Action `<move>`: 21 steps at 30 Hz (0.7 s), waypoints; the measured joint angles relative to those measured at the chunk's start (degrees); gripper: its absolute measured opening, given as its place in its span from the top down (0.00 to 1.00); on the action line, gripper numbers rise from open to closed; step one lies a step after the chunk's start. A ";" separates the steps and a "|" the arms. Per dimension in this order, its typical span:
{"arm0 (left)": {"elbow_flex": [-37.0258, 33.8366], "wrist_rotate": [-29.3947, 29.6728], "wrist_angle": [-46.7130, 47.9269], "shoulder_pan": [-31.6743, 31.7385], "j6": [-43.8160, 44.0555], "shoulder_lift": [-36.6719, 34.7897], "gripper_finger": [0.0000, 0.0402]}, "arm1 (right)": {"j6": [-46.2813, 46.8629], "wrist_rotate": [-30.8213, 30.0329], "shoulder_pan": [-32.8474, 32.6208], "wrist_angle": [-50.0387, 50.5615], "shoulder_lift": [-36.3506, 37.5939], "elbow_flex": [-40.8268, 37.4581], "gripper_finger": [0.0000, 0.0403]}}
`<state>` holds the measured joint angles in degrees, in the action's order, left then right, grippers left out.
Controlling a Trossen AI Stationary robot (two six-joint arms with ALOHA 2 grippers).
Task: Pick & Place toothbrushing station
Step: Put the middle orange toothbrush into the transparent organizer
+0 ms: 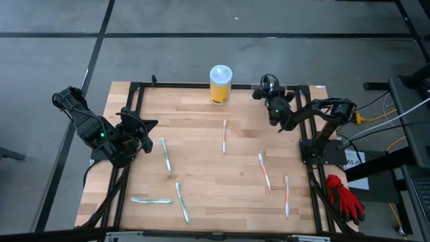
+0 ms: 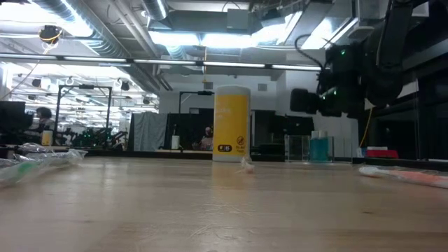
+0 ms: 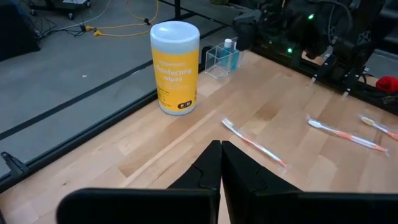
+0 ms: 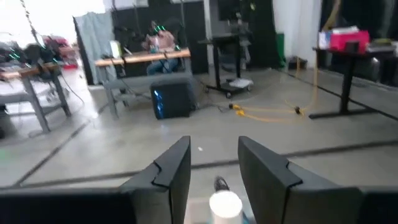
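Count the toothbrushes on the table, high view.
6. One centre, one left of centre, two near the front-left edge, two on the right. Any under the arms would be hidden.

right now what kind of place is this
Probably a robotics lab or workshop: a wooden table with robot arms, exposed ceiling ducts, and more workbenches on a concrete floor.

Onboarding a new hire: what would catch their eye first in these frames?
The yellow canister with a white lid, upright at the table's far edge, stands out. Wrapped toothbrushes lie scattered over the wood. The right gripper, jaws parted, hangs at the far right corner over the small clear holder; the left gripper waits shut at the left side.
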<state>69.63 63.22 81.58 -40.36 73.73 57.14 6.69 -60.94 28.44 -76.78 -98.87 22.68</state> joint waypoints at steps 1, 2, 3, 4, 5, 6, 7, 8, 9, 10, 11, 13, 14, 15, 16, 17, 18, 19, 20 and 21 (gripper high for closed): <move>0.00 -0.04 0.00 0.00 -0.17 0.00 0.99 | -2.16 0.33 -0.67 -1.77 0.34 0.00 0.67; 0.00 -0.18 0.00 0.00 -0.47 0.00 1.00 | -4.36 0.32 -1.46 -3.41 0.87 0.00 0.67; 0.00 -0.45 0.02 0.00 -0.89 0.00 1.00 | -6.70 0.33 -2.23 -4.77 1.58 0.00 0.67; 0.00 -0.99 0.02 0.02 -1.51 0.00 0.99 | -9.05 0.32 -3.05 -5.61 2.62 0.00 0.67; 0.00 -1.87 0.08 0.02 -1.97 0.00 0.99 | -11.25 0.32 -3.97 -6.19 4.06 0.00 0.67; 0.00 -2.84 0.30 0.01 -2.14 0.00 0.99 | -13.33 0.34 -4.96 -6.54 5.74 0.00 0.67; 0.00 -3.68 0.74 0.02 -1.94 -0.01 0.99 | -15.22 0.44 -6.08 -6.52 7.79 -0.01 0.67; 0.00 -4.21 1.03 0.02 -1.33 -0.17 0.99 | -16.91 1.17 -7.32 -6.53 10.08 -0.02 0.67; 0.00 -4.37 1.11 0.01 -0.75 -0.49 0.99 | -18.65 2.42 -8.76 -6.50 12.64 -0.02 0.67; 0.00 -4.28 1.12 0.00 -0.15 -0.97 0.99 | -20.44 3.65 -10.41 -6.31 15.42 0.00 0.67; 0.00 -4.09 1.17 0.01 0.77 -1.57 0.99 | -21.90 4.59 -12.07 -5.73 18.36 -0.01 0.67; 0.00 -3.98 1.25 0.01 2.86 -3.14 0.99 | -23.99 5.66 -15.59 -2.73 24.73 0.00 0.67; 0.00 -3.98 1.18 0.02 3.34 -3.94 0.99 | -24.43 5.71 -17.45 0.23 28.10 0.00 0.67; 0.00 -4.10 0.98 0.02 3.32 -4.63 0.99 | -24.50 5.72 -19.32 3.94 31.40 0.02 0.67; 0.00 -4.68 0.83 0.02 3.17 -5.18 0.99 | -23.83 5.83 -21.21 8.54 34.83 0.24 0.67; 0.00 -5.73 0.90 0.02 3.11 -5.59 0.99 | -22.30 6.05 -23.20 13.85 38.26 0.76 0.67; 0.00 -7.06 0.96 0.02 3.46 -5.95 0.99 | -19.82 6.40 -25.07 20.38 41.39 1.69 0.67; -0.03 -8.47 1.02 0.14 4.02 -6.28 0.99 | -16.35 6.98 -26.86 27.95 44.38 3.06 0.67; -0.35 -9.79 0.93 0.43 4.99 -6.56 0.99 | -12.06 8.21 -28.49 36.54 47.01 4.89 0.67; -0.96 -11.06 0.93 0.98 6.45 -6.96 0.99 | -7.40 10.17 -29.92 46.26 49.19 7.31 0.67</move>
<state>68.67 52.16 82.51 -39.38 80.19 50.18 -0.71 -50.77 -1.48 -30.52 -49.67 29.98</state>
